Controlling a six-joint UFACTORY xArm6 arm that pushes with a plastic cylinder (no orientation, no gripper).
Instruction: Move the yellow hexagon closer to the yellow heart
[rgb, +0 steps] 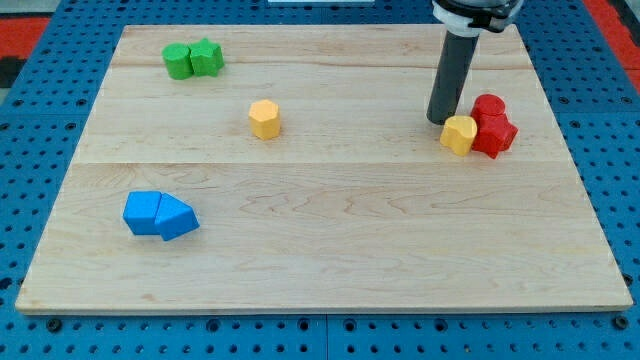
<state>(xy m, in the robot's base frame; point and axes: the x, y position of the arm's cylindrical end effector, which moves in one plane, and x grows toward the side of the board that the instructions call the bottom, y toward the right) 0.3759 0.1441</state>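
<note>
Beside my tip (437, 121) (touching?): yellow heart (459, 134).

A robot lab; a wooden surface (330, 230) sits on a blue board full of holes (40, 100); small coloured blocks lie about.

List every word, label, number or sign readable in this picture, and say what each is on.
None: no text shows anywhere.
The board is bare wood.
The yellow, red, green and blue blocks carry no markings.
The rod is plain and dark down to my tip, which sits just left of the right-hand yellow block.
</note>
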